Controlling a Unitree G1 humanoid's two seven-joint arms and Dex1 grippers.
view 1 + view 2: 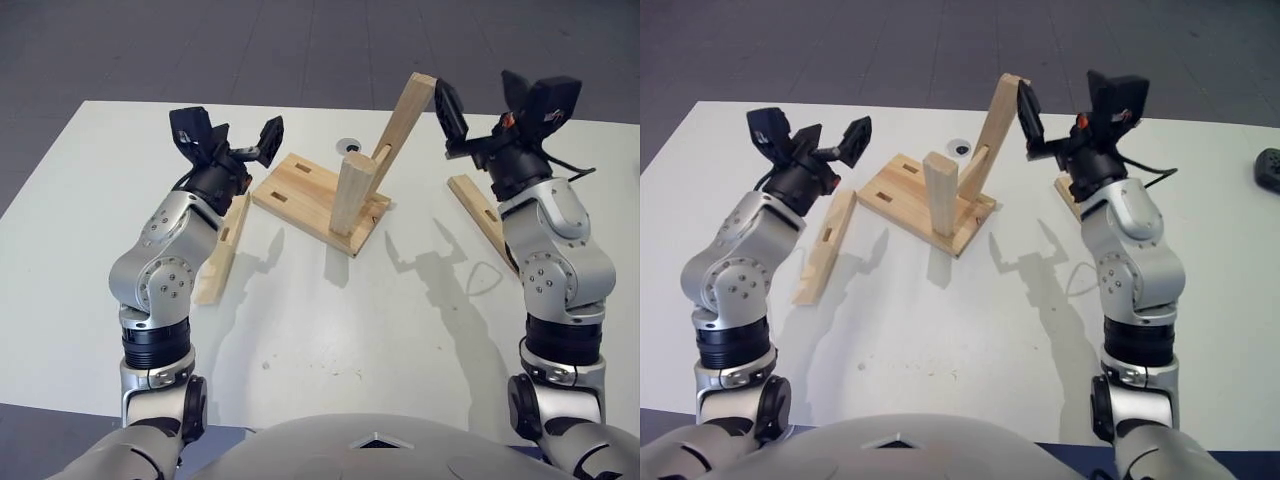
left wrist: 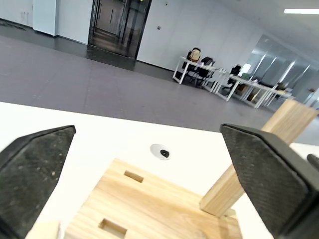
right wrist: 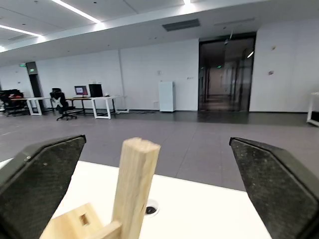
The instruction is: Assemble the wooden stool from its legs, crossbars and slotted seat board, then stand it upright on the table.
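The slotted seat board lies flat at mid-table. Two legs stand in it: a short upright one at the near side and a taller one leaning to the right behind it. My left gripper hangs open just left of the board, above a loose wooden piece lying on the table. My right gripper is open beside the top of the leaning leg, its left finger close to it. Another slotted piece lies under the right arm.
A round cable hole sits in the white table behind the board. A thin cable sticks out from the right wrist. A dark object rests at the table's right edge. Grey floor lies beyond the far edge.
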